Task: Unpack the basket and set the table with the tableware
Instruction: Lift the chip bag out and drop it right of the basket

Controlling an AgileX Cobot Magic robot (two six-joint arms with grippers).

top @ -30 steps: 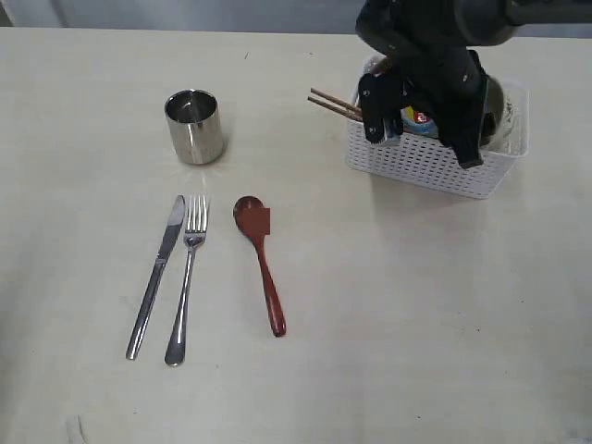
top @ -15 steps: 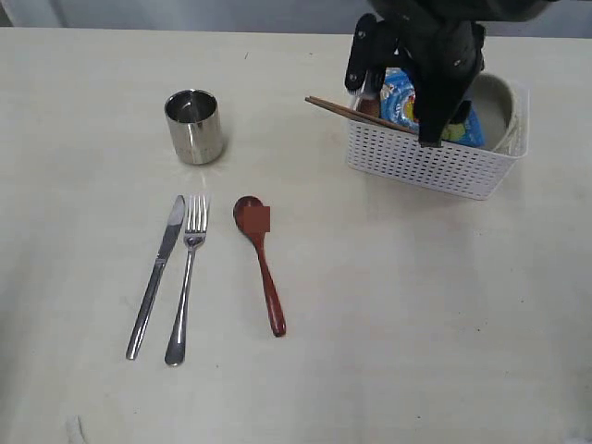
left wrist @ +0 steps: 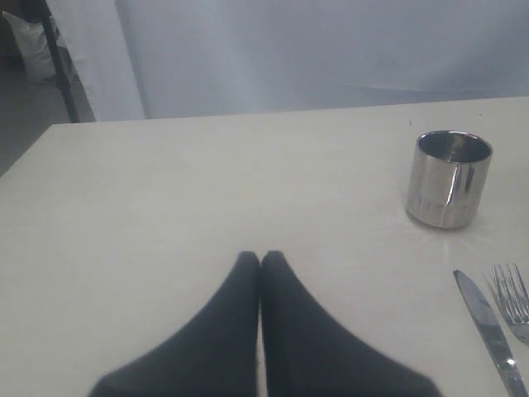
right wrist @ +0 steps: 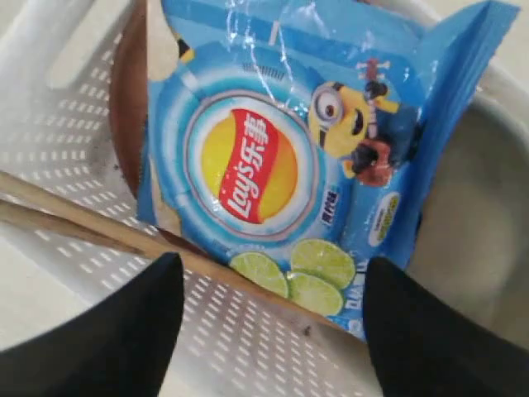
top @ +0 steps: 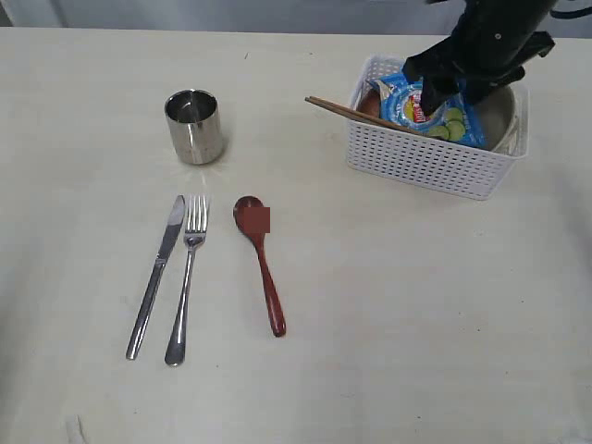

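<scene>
Hovering over the basket (top: 425,162) on the desk (top: 416,305), our right tool (right wrist: 269,273) stands spread above the blue chip bag (right wrist: 248,165), gripping nothing; we see chopsticks (top: 347,111) poking over the basket's rim. Our left tool (left wrist: 259,260) is pressed together and empty, well away from the cup (left wrist: 449,178), while knife (top: 157,277), fork (top: 188,277) and spoon (top: 261,264) lie side by side left of the basket.

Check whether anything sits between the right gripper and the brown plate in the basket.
Yes. The blue chip bag lies over the brown plate, which shows only as a sliver at the bag's edge, right in front of the open right gripper. The wooden chopsticks also lean across the rim of the basket near the bag.
</scene>
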